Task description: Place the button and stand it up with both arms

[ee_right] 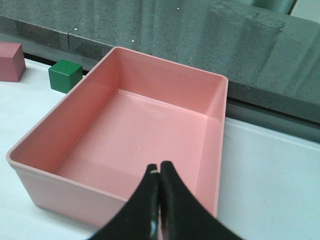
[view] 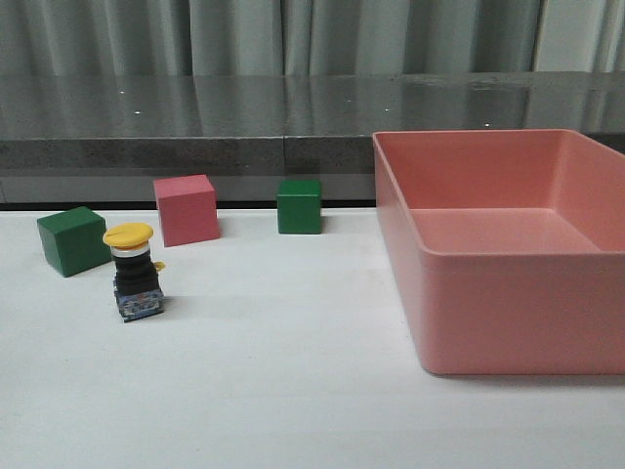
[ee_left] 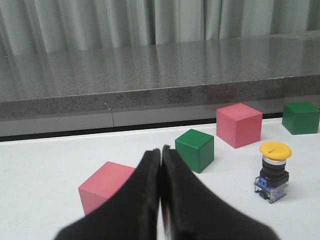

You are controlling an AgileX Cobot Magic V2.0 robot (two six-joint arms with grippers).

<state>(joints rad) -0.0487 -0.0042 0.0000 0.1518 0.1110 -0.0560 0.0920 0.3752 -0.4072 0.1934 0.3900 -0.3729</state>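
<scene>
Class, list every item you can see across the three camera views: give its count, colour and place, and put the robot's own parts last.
button: 1, yellow cap, black body, blue-grey base; upright on the table's left part, in front of the cubes.
green cubes: 2; one far left behind the button, one near the middle at the back.
pink cubes: 2; one between the green cubes, another seen only in the left wrist view, close to that gripper.
bin: 1, pink, nothing in it; on the right.
table: 1, white.
ledge: 1, grey speckled; behind the table.
curtain: grey; backdrop.
left gripper: 1, black, shut, holding nothing.
right gripper: 1, black, shut, above the bin's near wall.
</scene>
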